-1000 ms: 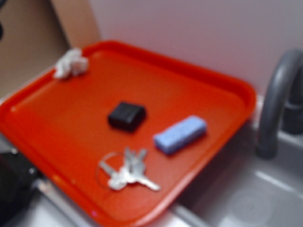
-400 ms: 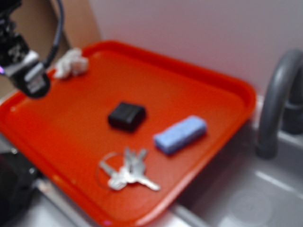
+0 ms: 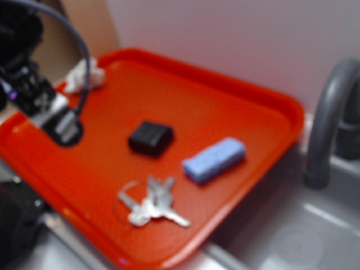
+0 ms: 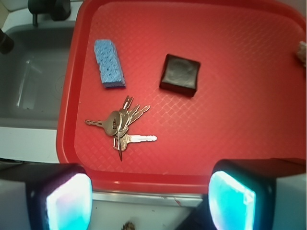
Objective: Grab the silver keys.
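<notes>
Bunch of shiny silver metal keys [image 4: 121, 127] lies flat on red plastic tray [image 4: 249, 120] near its front edge, below blue rectangular sponge [image 4: 109, 63] and small black square box [image 4: 179, 74]. Black robot gripper [image 3: 63, 127] hovers over tray's left side, fingers [image 4: 64, 196] spread apart, holding nothing.

We see a red tray [image 3: 264, 107] with a raised rim and a fine diamond texture, sitting beside a grey sink [image 4: 33, 86]. On its floor lie the silver keys [image 4: 121, 125] near one edge, a blue sponge [image 4: 109, 63] close by, and a small black box [image 4: 180, 74] toward the middle. None of them touch. A white wad of paper [image 3: 84, 76] rests at a far corner.
</notes>
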### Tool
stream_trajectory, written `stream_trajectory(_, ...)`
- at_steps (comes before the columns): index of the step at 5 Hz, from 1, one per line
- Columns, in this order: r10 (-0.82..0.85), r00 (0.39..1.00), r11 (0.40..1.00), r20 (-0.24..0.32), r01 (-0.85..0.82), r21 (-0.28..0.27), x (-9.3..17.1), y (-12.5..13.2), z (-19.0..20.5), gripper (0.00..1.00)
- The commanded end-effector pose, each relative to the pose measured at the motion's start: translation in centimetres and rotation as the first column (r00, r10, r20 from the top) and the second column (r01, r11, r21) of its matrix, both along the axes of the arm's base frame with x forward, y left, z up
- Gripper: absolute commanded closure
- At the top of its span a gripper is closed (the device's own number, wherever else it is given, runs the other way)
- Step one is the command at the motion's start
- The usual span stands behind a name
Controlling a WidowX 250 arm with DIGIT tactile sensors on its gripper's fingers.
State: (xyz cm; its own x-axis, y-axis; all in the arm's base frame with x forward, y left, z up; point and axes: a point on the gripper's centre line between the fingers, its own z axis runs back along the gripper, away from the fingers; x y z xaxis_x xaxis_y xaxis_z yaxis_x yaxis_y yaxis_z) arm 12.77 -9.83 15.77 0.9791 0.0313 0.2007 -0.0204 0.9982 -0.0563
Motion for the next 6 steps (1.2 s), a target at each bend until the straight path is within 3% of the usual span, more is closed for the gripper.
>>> stream_trajectory(1, -0.050, 0.995, 0.998, -0.089, 0.046, -0.043, 3.1, -2.4, -4.9, 0.00)
stream_trajectory(3, -0.109, 0.976, 0.994, -0.189, 0.106, -0.026, 5.2, -3.3, -9.5, 0.00)
stream_trajectory(4, -0.118, 0.971, 0.993, -0.207, 0.121, -0.003, 5.1, -2.8, -11.0, 0.00)
stream_trajectory(5, -0.129, 0.968, 0.992, -0.216, 0.128, -0.019, 4.4, -2.0, -11.0, 1.00)
stream_trajectory(6, -0.147, 0.964, 0.989, -0.220, 0.142, -0.042, 3.4, -2.0, -10.5, 1.00)
